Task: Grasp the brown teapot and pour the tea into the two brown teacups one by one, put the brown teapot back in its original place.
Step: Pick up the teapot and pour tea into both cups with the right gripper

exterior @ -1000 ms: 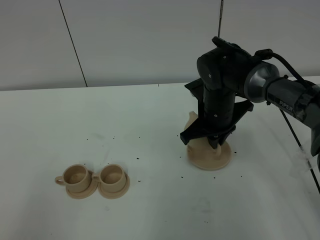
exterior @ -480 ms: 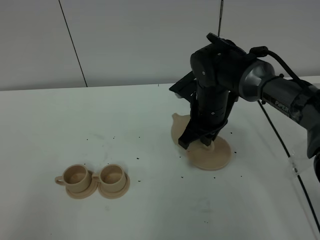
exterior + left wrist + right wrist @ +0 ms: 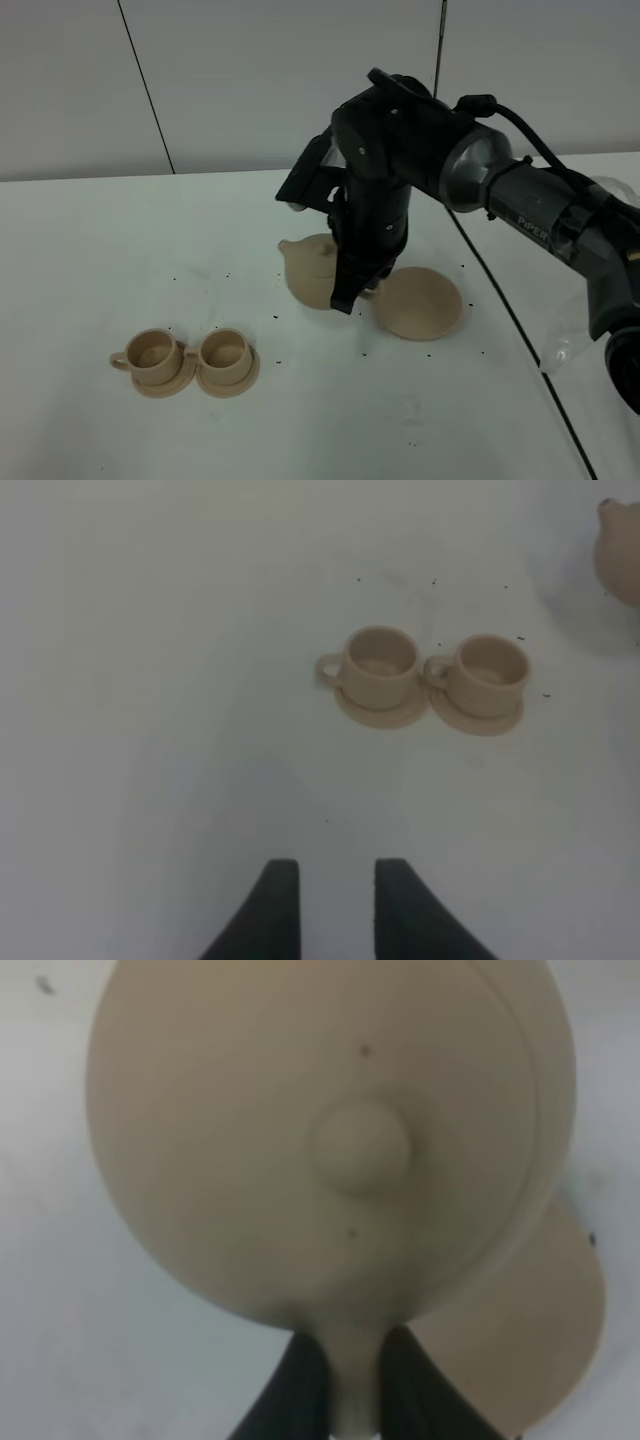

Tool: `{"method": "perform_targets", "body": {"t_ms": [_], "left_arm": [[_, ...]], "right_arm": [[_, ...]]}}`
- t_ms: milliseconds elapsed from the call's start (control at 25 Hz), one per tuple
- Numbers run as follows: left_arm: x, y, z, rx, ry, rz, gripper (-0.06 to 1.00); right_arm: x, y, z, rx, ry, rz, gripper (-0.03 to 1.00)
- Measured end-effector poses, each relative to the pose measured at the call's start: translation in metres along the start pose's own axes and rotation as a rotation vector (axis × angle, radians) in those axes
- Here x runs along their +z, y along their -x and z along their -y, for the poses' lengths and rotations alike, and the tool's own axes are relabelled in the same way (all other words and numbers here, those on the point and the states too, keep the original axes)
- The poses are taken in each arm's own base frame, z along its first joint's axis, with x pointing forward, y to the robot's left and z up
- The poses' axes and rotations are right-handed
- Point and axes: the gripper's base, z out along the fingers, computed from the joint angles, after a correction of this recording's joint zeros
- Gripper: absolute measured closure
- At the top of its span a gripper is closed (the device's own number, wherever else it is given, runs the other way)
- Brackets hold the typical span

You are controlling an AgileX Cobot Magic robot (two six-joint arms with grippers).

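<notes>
Two brown teacups: near cup (image 3: 226,350) and far cup (image 3: 152,350), side by side on touching saucers, handles towards the left arm's side; both look empty.

One brown teapot (image 3: 312,272): held off the worktop (image 3: 90,250), roughly upright, spout towards the cups, between them and its saucer disc (image 3: 422,304).

One right gripper (image 3: 343,1385): jaws closed on the teapot's handle, lid knob in plain sight in the wrist view.

One left gripper (image 3: 335,905): jaws slightly parted, gripping nothing, hanging back from the cups.

Step in hand, as judged: transit to the first pour; no pouring begun.

Next move calls for: carrying the spout over the near cup, then tilting slowly. The cups sit close together, so the aim must be tight to keep the stream in one cup.

Writing: white lettering (image 3: 531,227) on the right arm's forearm, apparently "PIPER". No other labels are legible.
</notes>
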Motion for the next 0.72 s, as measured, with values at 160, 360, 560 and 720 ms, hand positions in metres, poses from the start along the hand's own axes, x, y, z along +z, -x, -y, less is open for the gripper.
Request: {"method": "perform_targets", "body": {"t_ms": [160,360,560,720], "left_arm": [[0.000,0.000,0.000,0.000,0.000,0.000,0.69],[0.000,0.000,0.000,0.000,0.000,0.000,0.69],[0.000,0.000,0.000,0.000,0.000,0.000,0.69],[0.000,0.000,0.000,0.000,0.000,0.000,0.69]], "right_arm": [[-0.001,0.008,-0.013,-0.061,0.006,0.006,0.87],[-0.002,0.016,-0.025,-0.091,0.011,0.010,0.87],[-0.002,0.022,-0.035,-0.116,0.011,0.012,0.87],[-0.003,0.027,-0.044,-0.137,0.013,0.015,0.87]]}}
